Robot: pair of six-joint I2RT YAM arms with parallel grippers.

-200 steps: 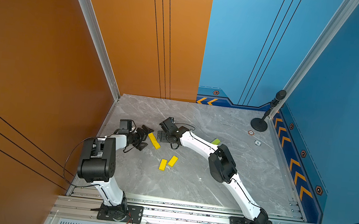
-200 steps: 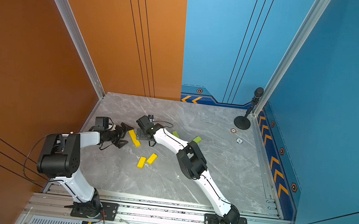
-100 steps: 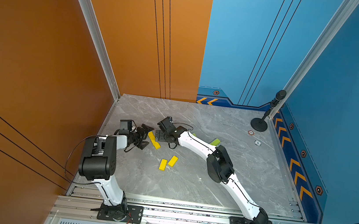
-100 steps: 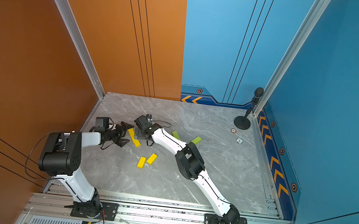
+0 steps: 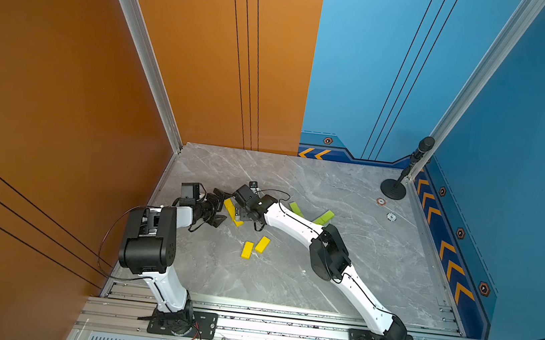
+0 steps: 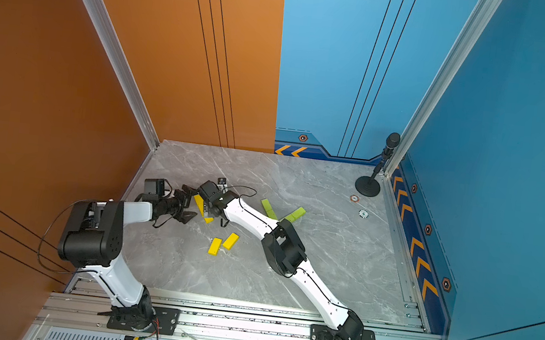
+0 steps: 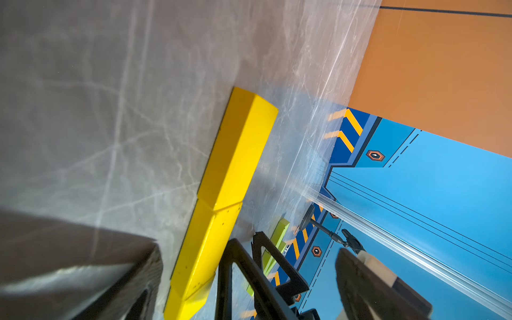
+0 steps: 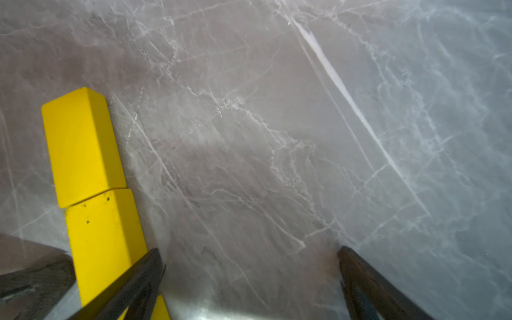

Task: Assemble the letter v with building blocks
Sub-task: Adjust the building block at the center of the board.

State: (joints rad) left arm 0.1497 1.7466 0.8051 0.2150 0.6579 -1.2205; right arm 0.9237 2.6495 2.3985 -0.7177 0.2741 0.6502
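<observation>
The right gripper (image 5: 242, 214) has edged up to the yellow row (image 5: 228, 205) opposite the left gripper (image 5: 219, 207), both jaws spread, likely straightening that V stroke.

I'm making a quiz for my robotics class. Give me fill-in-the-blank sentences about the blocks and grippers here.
The row of blocks between the left gripper and the right gripper is coloured ___.
Both grippers stand ___.
Apart from the row lie ___ loose yellow blocks.
The remaining blocks, beyond the right arm, are ___.
Missing: yellow; open; two; green.
</observation>
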